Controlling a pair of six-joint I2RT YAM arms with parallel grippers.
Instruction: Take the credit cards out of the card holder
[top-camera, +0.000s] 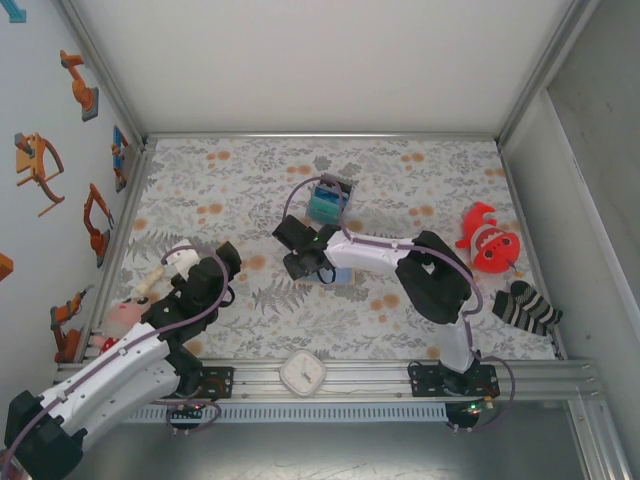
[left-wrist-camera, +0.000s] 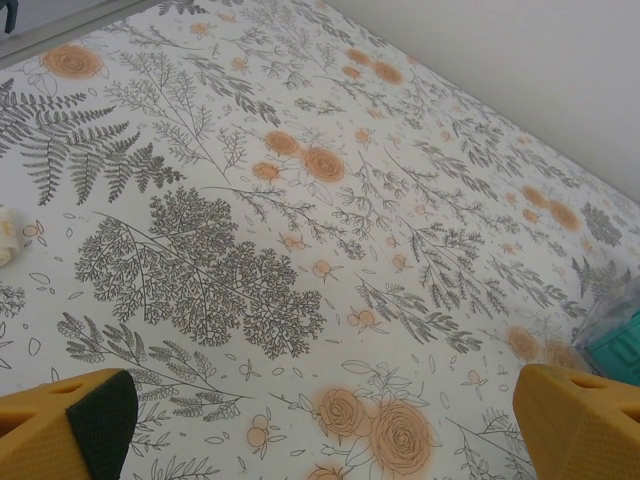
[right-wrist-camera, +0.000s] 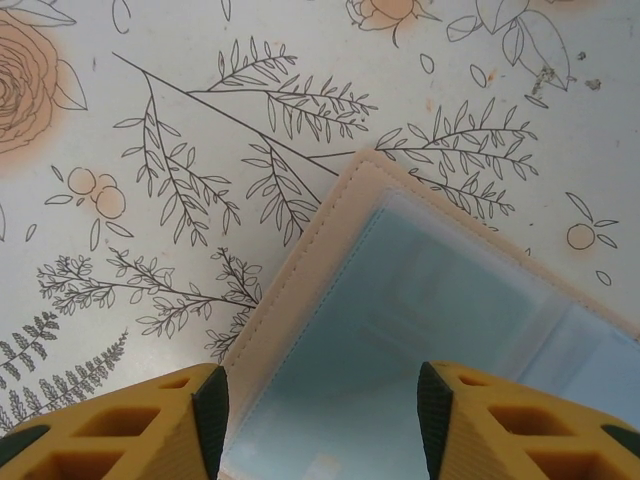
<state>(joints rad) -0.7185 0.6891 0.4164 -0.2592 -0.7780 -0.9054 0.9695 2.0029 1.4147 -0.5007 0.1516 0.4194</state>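
Yellow fingers (right-wrist-camera: 140, 430) of the right gripper (right-wrist-camera: 322, 400) are poking in at the bottom of the right wrist view. They are standing apart and are not pinching anything. Right under them the card holder (right-wrist-camera: 420, 300) is lying flat and open on the flowery cloth (right-wrist-camera: 150, 150), with its pale blue inside facing up. One finger is hanging just past its tan edge and the other is hanging over the blue part. That edge is running on a slant, from low on the left to high on the right. I cannot tell if the credit cards are hiding under the clear pocket.

From above, the right arm is reaching to the middle of the cloth, so it is much nearer. The left gripper (left-wrist-camera: 320, 420) is waiting well apart on the left, wide open over bare cloth. A teal block (top-camera: 328, 203) is sitting near, farther back. White walls (top-camera: 300, 60) are closing in the sides.
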